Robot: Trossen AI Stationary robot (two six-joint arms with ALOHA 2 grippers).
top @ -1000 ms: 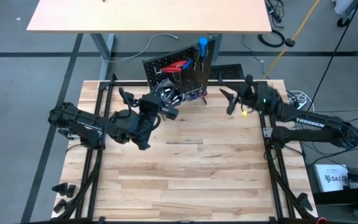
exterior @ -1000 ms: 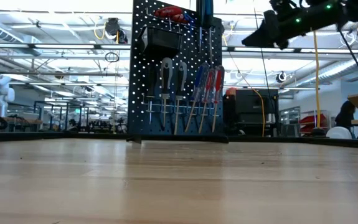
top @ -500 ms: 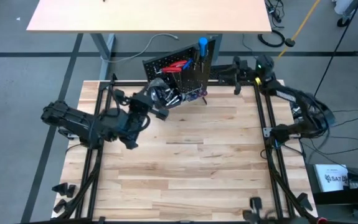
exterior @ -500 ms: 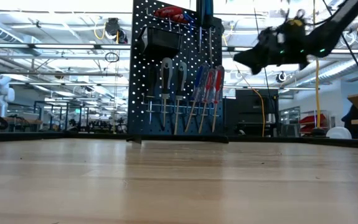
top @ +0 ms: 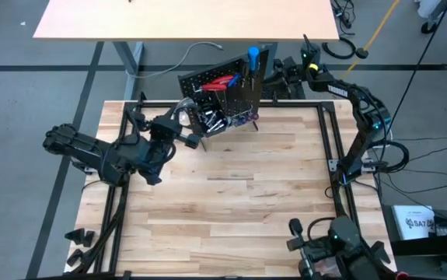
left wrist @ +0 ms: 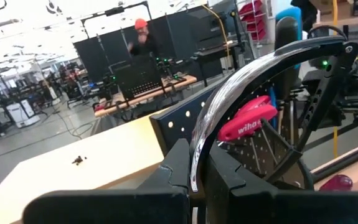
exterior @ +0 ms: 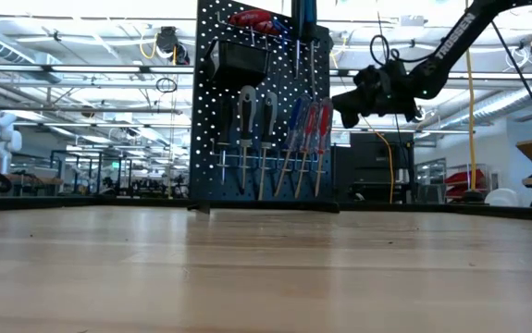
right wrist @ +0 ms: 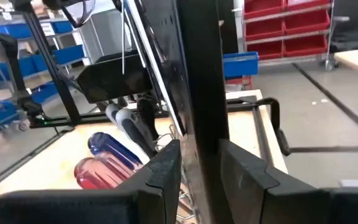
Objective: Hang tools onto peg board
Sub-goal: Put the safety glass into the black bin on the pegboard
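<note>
**Left arm brings safety glasses to the board while the right steadies its edge**

Peg board (top: 227, 93) stands at the far edge of the surface (top: 231, 202), screwdrivers (exterior: 284, 139) already hung; left gripper (top: 186, 117) just beside it, jaws pinching clear safety glasses; right gripper (right wrist: 197, 162) jaws straddle the board's side edge, contact unclear; best to keep the board steady and ease the glasses onto a free hook slowly; readable: "wiha" on red handle (left wrist: 247, 118), "TROSSEN" on right arm (exterior: 451, 39).

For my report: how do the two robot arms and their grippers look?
Both arms are dark, jointed, with loose black cables. The right arm carries white lettering and a small green light. The left gripper and right gripper have two black, blocky fingers.
</note>
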